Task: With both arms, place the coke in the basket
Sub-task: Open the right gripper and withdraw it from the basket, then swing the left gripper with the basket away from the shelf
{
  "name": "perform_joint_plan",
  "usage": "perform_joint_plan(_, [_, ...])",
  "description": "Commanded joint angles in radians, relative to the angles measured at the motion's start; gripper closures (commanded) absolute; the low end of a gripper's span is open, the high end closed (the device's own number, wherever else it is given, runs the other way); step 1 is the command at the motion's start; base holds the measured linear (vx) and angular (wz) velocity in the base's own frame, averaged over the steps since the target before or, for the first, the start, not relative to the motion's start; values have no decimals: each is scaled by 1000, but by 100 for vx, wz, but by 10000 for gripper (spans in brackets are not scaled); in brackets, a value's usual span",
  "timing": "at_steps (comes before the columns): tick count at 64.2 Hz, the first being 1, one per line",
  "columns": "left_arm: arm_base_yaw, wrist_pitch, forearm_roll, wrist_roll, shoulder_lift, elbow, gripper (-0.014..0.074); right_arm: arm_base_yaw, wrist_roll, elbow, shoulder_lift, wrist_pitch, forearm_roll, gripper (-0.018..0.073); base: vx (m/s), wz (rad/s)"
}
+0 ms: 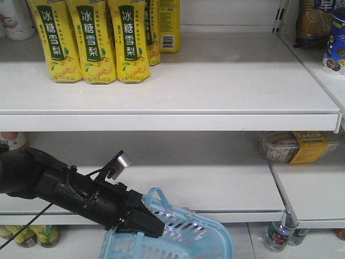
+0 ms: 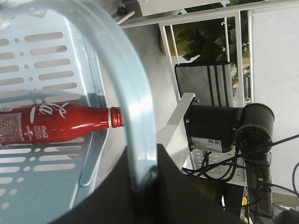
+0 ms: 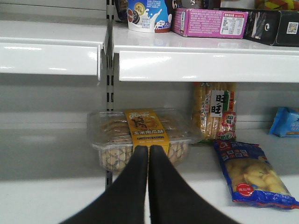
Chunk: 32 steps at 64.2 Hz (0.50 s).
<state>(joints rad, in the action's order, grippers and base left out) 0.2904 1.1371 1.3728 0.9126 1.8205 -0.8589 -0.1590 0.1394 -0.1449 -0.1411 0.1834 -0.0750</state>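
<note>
Front view: left arm (image 1: 70, 189) reaches low from left, left gripper (image 1: 141, 221) clamped on basket (image 1: 188, 237) handle; basket below bottom shelf edge, yellow drink cartons (image 1: 91, 38) on upper shelf.

Left wrist view: coke (image 2: 56, 123) lies on its side inside basket, neck toward rim; pale blue handle runs into gripper's closed jaws.

Right wrist view: right gripper (image 3: 148, 156) pressed together, holding nothing, pointing at cookie box (image 3: 140, 140) on shelf.
</note>
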Motion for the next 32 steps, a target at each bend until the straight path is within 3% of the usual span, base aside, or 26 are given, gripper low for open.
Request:
perform_joint_plan(1, [2, 96, 112, 30, -55, -27, 602, -7, 7, -28, -10, -79, 0, 568, 0, 0])
perform_joint_plan(17, [3, 109, 112, 28, -62, -26, 602, -7, 7, -28, -10, -79, 0, 568, 0, 0])
perform_joint_plan(32, [23, 99, 138, 39, -193, 57, 602, -7, 7, -28, -10, -79, 0, 568, 0, 0])
